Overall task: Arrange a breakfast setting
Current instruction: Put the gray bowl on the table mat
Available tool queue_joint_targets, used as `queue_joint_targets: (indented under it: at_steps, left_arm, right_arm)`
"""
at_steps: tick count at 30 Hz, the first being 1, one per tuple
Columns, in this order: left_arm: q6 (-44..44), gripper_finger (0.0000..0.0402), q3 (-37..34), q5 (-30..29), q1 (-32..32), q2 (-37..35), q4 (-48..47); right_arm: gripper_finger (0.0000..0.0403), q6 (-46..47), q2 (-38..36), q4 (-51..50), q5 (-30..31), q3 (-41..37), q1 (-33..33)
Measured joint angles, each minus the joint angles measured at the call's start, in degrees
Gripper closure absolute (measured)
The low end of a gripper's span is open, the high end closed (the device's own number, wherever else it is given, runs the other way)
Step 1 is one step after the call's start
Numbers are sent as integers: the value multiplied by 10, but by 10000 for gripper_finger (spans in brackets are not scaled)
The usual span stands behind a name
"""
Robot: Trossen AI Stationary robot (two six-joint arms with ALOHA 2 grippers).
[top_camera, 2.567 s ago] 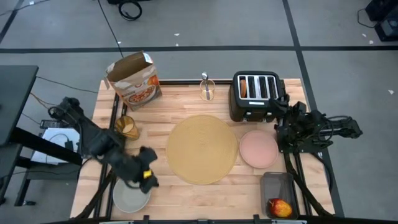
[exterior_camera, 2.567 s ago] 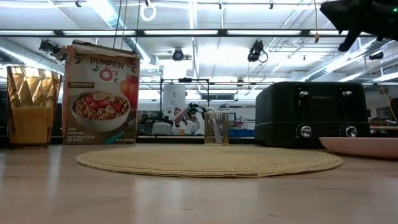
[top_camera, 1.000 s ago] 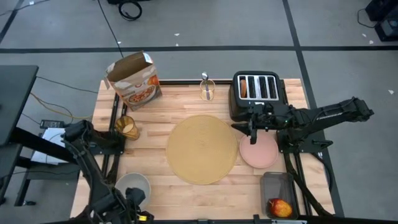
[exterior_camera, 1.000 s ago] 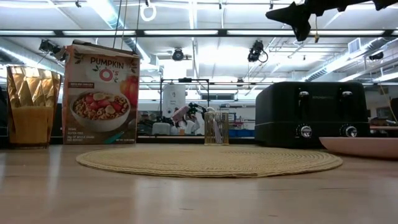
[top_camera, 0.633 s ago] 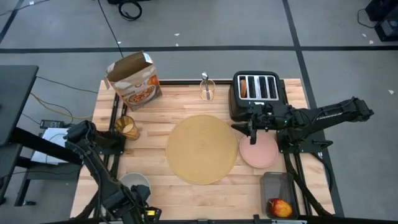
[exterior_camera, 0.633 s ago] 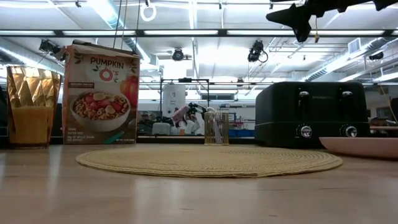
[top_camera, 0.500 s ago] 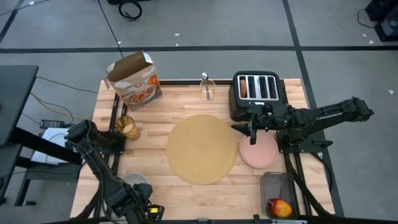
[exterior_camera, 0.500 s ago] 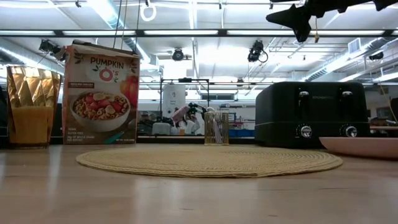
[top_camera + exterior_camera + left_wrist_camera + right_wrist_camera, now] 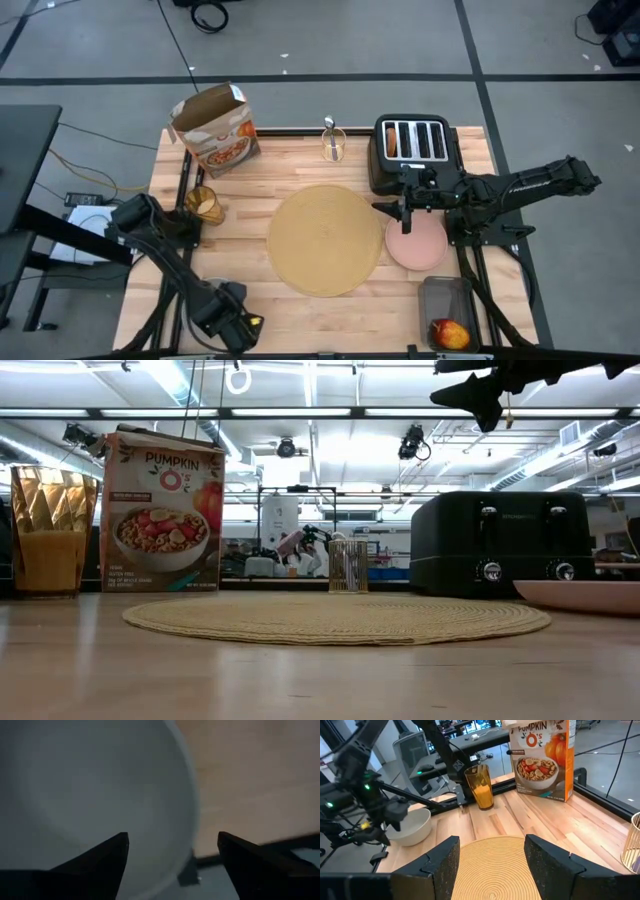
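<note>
My left gripper (image 9: 172, 851) spread wide over near-left table corner, one finger (image 9: 102, 862) above grey bowl (image 9: 95, 795), other outside rim; touch with rim unclear. Nothing gripped. My right gripper (image 9: 404, 210) hung in air over gap between black toaster (image 9: 410, 150) and pink plate (image 9: 416, 241), fingers parted, empty. Round tan placemat (image 9: 325, 240) lay bare mid-table. Amber tumbler (image 9: 205, 204) stood at left edge, orange cereal box (image 9: 215, 130) at far left. Red apple (image 9: 449, 333) sat in tray at near right. Wooden table (image 9: 270, 170); workshop with ceiling strip lights behind.
</note>
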Motion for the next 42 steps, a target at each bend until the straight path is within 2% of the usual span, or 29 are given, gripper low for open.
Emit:
queue_joint_targets:
  at_steps: [4,7,11,15,17,19,25,29,32,38,42]
  left_arm:
    - [27,120,-28,-1,1,1,27]
    - [37,158,-46,-4,1,1,46]
    - [65,232,-63,-4,1,1,56]
    - [133,320,-64,1,7,1,64]
    - [156,362,-63,25,11,-1,66]
    - [172,385,-58,43,13,-3,57]
    - [253,380,-3,32,20,-1,16]
    - [299,372,9,23,24,-1,31]
    - [314,340,8,17,31,1,48]
    - [351,241,7,-16,55,1,60]
    - [350,214,4,-9,64,1,46]
  right_arm:
    - [173,-9,0,1,-13,0,0]
    - [174,-29,0,2,-13,0,0]
    - [174,-58,0,2,-13,0,0]
    - [175,-55,-12,0,-15,0,-2]
    - [175,-54,-21,-8,-27,0,-2]
    - [175,-49,-30,-24,-34,0,-2]
    - [174,-52,-45,-142,-41,23,-2]
    - [174,-73,-43,-199,-33,53,-10]
    - [174,-74,-42,-208,-27,56,-21]
    - [175,-72,-40,-219,-28,56,-35]
    - [175,-74,-40,-219,-28,56,-36]
